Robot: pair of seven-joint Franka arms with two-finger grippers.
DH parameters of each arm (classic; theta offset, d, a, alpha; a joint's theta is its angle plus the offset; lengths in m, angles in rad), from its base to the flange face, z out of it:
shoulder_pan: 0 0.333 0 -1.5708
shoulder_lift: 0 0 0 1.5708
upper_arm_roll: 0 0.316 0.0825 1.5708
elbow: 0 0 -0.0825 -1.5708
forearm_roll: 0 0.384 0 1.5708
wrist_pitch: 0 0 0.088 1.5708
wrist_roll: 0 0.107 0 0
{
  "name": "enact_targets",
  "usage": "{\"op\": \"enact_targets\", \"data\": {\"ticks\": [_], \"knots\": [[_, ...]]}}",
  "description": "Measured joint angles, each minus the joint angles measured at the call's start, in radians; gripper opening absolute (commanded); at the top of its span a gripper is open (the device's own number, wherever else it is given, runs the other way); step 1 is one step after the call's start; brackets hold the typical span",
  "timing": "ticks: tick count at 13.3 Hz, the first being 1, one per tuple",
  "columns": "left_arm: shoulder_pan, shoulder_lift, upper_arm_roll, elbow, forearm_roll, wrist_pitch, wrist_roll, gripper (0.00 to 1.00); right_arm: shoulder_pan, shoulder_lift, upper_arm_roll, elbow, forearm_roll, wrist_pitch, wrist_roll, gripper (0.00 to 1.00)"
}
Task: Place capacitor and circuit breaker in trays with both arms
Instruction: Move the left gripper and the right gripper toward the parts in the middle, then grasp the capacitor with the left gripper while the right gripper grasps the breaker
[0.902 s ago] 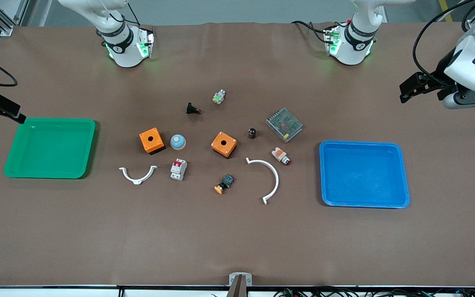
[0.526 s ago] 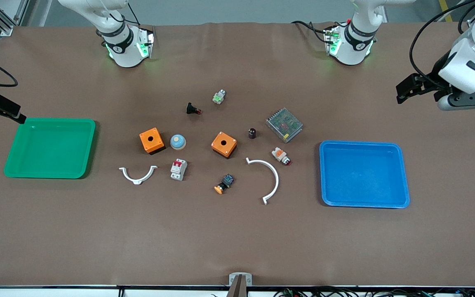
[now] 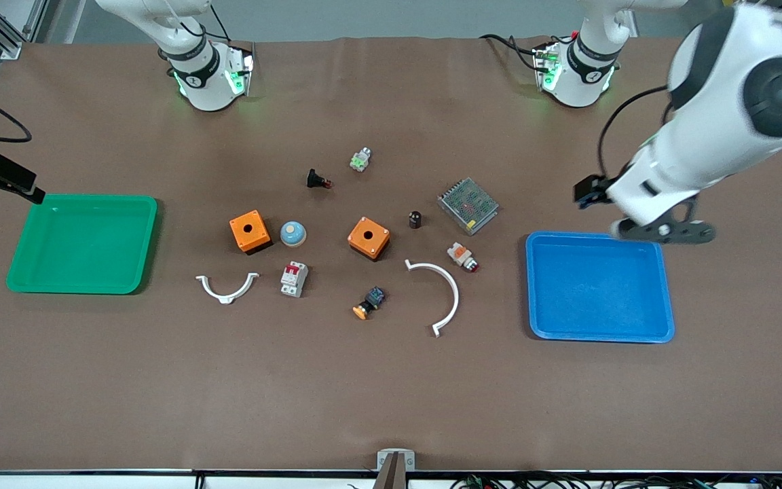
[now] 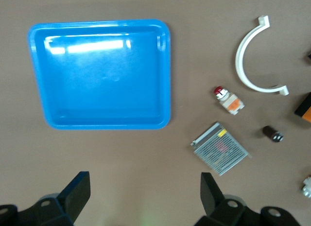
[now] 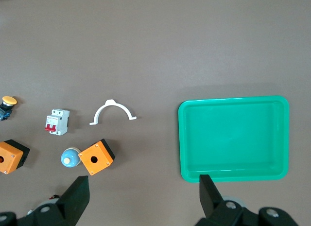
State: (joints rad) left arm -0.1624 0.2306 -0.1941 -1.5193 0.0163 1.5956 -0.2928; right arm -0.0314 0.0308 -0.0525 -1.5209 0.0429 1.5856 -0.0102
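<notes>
Left pincer (image 4: 141, 197), jaws apart and empty, has swung inward to the blue tray (image 3: 662, 285) edge. Right pincer (image 5: 141, 197), open, stays beside the green tray (image 3: 149, 238). Capacitor (image 3: 415, 219) and circuit breaker (image 3: 293, 278) remain unmoved on the table (image 3: 364, 394).

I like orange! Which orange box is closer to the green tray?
The orange box beside the round blue button; the other orange box sits nearer the capacitor.
</notes>
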Motion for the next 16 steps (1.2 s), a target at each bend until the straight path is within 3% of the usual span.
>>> {"op": "enact_targets", "data": {"ticks": [4, 11, 13, 16], "knots": [[-0.151, 0.136, -0.005, 0.002, 0.000, 0.145, -0.303, 1.00, 0.040, 0.038, 0.011, 0.001, 0.004, 0.000, 0.001, 1.00], [-0.374, 0.400, -0.008, -0.021, 0.002, 0.462, -0.787, 0.92, 0.278, 0.220, 0.019, 0.011, 0.001, 0.014, 0.221, 0.99], [-0.412, 0.450, -0.007, -0.074, 0.004, 0.587, -0.867, 0.88, 0.331, 0.285, 0.019, 0.011, 0.001, 0.024, 0.252, 0.99], [-0.421, 0.465, -0.007, -0.148, 0.004, 0.641, -0.885, 0.86, 0.404, 0.356, 0.020, -0.024, 0.004, 0.151, 0.365, 0.99]]}}
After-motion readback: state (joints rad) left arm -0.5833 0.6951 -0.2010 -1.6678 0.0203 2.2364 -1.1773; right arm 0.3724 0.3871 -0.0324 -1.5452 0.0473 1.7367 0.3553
